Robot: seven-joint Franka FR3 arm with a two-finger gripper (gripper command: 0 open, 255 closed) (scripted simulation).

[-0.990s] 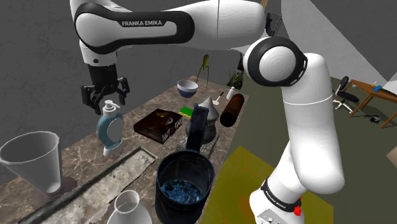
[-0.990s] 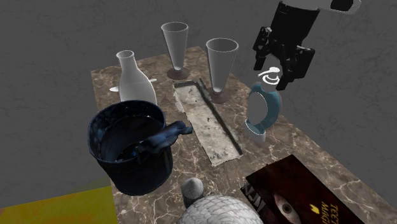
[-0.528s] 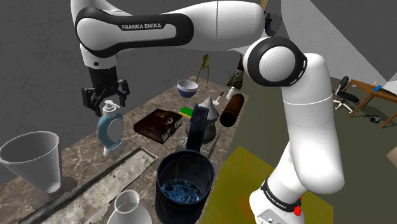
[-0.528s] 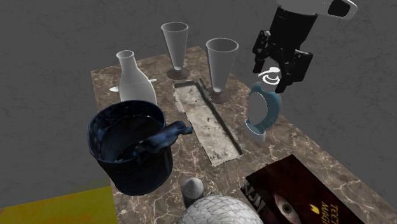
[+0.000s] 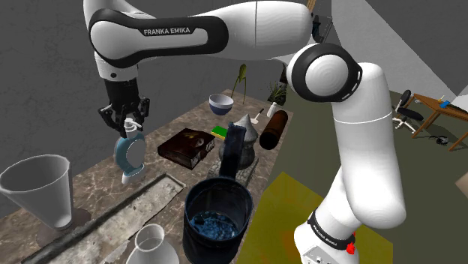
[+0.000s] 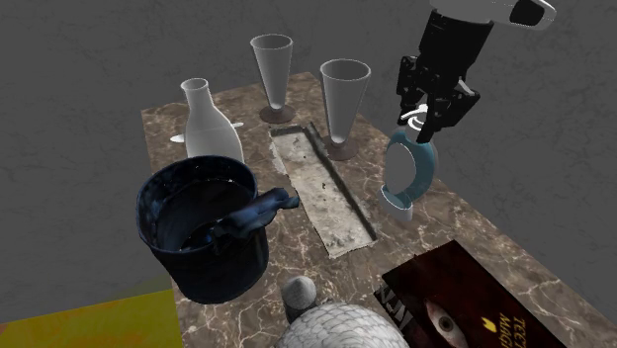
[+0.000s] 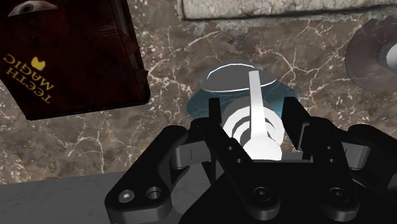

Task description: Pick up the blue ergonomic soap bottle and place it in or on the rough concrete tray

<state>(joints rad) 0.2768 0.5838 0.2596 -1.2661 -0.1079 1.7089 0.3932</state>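
The soap bottle [image 5: 129, 155] is a blue ring-shaped body with a white pump head, standing upright on the marble table between the book and the tray. My black gripper [image 5: 128, 124] is directly above it, fingers shut on the white pump head. In the second exterior view the gripper [image 6: 428, 112] clasps the pump above the blue ring [image 6: 412, 176]. In the wrist view the gripper [image 7: 257, 127] holds the white pump between both fingers, with the bottle's blue body [image 7: 202, 102] below. The tray [image 5: 124, 208] is a long grey rough trough [image 6: 321, 188] set in the table beside the bottle.
A dark book [image 5: 187, 145] lies on the bottle's other side. A dark bucket [image 6: 203, 222] stands near the table's front edge. Two clear conical glasses [image 6: 343, 94] and a white carafe [image 6: 210, 124] stand around the tray's far end. A bowl [image 5: 220, 103] and brown cylinder [image 5: 276, 129] sit further along.
The fingers, open around the pump head before, have closed on it. The hand has sunk slightly. The bottle still stands in the same spot.
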